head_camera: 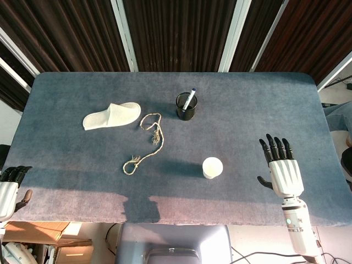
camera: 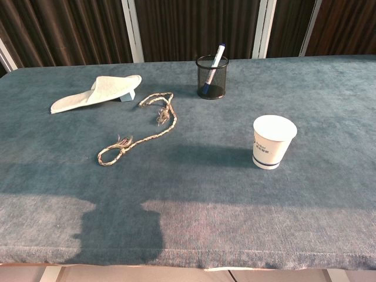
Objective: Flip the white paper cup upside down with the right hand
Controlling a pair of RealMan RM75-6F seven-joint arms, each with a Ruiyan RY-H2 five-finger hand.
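The white paper cup (head_camera: 212, 168) (camera: 272, 141) stands upright, mouth up, right of the table's middle. My right hand (head_camera: 282, 169) is flat over the table to the cup's right, a clear gap away, fingers spread and holding nothing. My left hand (head_camera: 10, 186) sits at the table's near left edge, partly cut off by the frame, fingers partly curled with nothing in them. Neither hand shows in the chest view.
A black mesh pen holder (head_camera: 186, 106) (camera: 212, 76) with a blue-capped marker stands behind the cup. A twisted rope (head_camera: 147, 142) (camera: 143, 127) lies mid-table, a white slipper (head_camera: 111, 116) (camera: 97, 91) at the back left. The blue-grey cloth (head_camera: 82, 165) covers the table.
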